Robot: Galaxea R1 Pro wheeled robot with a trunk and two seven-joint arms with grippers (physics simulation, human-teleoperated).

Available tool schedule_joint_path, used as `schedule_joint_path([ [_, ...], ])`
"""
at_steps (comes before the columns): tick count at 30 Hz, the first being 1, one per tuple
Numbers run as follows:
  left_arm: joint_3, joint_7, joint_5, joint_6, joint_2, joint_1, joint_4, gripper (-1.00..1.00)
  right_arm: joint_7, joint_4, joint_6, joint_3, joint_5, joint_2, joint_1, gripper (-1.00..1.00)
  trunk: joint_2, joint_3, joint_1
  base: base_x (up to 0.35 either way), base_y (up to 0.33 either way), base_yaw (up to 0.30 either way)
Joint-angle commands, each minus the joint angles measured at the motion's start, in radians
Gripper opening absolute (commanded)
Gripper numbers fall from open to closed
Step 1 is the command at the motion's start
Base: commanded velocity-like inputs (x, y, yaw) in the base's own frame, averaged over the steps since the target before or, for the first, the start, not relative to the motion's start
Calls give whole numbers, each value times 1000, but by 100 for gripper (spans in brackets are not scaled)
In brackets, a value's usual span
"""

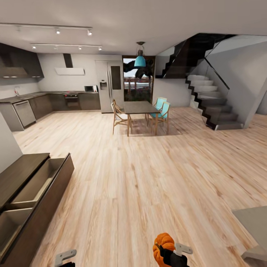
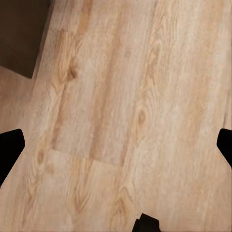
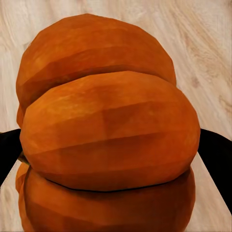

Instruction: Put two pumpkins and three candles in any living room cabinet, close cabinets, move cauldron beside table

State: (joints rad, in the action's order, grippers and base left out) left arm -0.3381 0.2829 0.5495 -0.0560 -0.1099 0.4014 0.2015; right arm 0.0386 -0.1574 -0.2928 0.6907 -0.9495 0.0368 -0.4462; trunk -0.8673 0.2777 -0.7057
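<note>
Right gripper point(image 1: 171, 253) cut off by head view's lower edge; fingers largely hidden behind pumpkin point(image 1: 163, 247). Left gripper point(image 1: 66, 258) barely in head view, only grey bracket visible. Left wrist view: fingertips point(image 2: 10, 147) clipped at picture sides. Cabinet point(image 1: 35, 207) runs off left and bottom edges; nearest drawer interior partly cut. Table point(image 1: 252, 222) corner only, rest beyond right edge. Kitchen counter items too small to tell.
</note>
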Motion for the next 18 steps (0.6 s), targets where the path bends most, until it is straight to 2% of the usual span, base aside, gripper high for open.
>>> schedule_joint_path([
  [1,-9,4,10,-9,-1,1,0,100,6,-1,-3,9,-5,0,-1,-100,-1,1,-1,333,0,0],
  [12,-9,5,7,-69,-1,1,-14,100,6,-1,-6,9,-6,0,0,-100,-1,1,-1,332,0,0],
  [18,-9,5,6,-74,-1,1,-14,100,6,0,-5,8,-6,0,-1,-100,-1,1,-1,331,0,0],
])
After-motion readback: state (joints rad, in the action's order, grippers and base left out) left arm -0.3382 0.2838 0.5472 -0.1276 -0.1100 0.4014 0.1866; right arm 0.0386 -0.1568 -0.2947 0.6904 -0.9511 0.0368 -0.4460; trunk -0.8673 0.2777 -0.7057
